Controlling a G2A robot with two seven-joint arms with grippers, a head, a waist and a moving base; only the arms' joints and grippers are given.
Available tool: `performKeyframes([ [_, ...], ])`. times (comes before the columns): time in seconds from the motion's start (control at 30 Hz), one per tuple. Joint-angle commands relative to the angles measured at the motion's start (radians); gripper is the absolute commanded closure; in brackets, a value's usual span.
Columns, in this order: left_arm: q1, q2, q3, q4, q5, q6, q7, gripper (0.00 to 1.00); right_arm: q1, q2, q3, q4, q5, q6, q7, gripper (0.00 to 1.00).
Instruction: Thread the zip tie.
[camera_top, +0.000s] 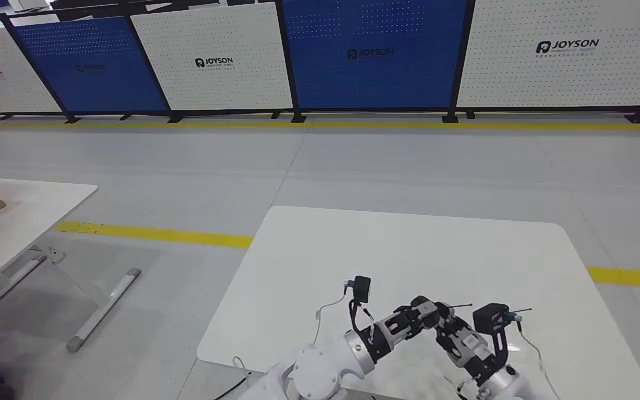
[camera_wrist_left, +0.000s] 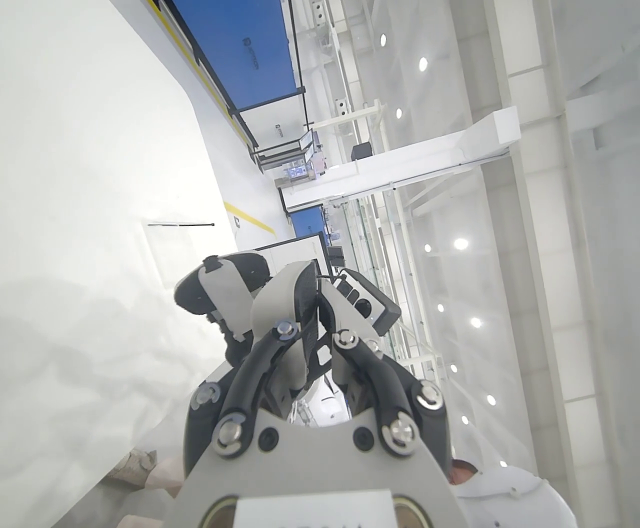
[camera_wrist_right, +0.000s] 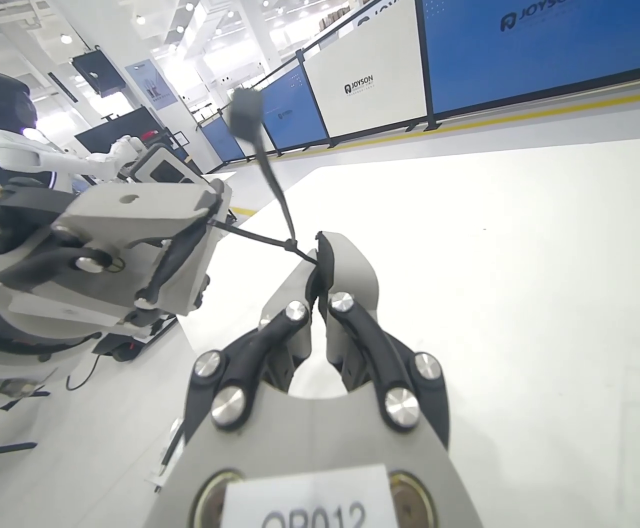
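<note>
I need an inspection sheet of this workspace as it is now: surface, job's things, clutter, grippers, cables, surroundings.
Surface: white table, rounded corners.
Job's things: black zip tie held straight between both grippers, one strand rising from its head.
Clutter: second zip tie lying flat on the table.
Grippers: left gripper and right gripper, jaws shut on the zip tie.
Cables: black cable on the floor beside the table.
Surroundings: blue and white partition panels, yellow floor line.
</note>
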Motion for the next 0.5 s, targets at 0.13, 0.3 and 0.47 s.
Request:
performKeyframes([
  [0.13, 0.01, 0.002, -0.005, -0.011, -0.003, -0.015, -0.002, 1.0, 0.002, 0.001, -0.004, 0.006, -0.013, 0.0, -0.001, 1.0],
  [0.3, 0.021, 0.004, -0.013, -0.027, -0.006, -0.029, -0.001, 1.0, 0.004, 0.001, -0.008, 0.014, -0.024, 0.0, -0.003, 1.0],
  [0.47, 0.035, 0.008, -0.025, -0.048, -0.008, -0.046, 0.003, 1.0, 0.009, 0.002, -0.014, 0.022, -0.031, 0.0, -0.005, 1.0],
])
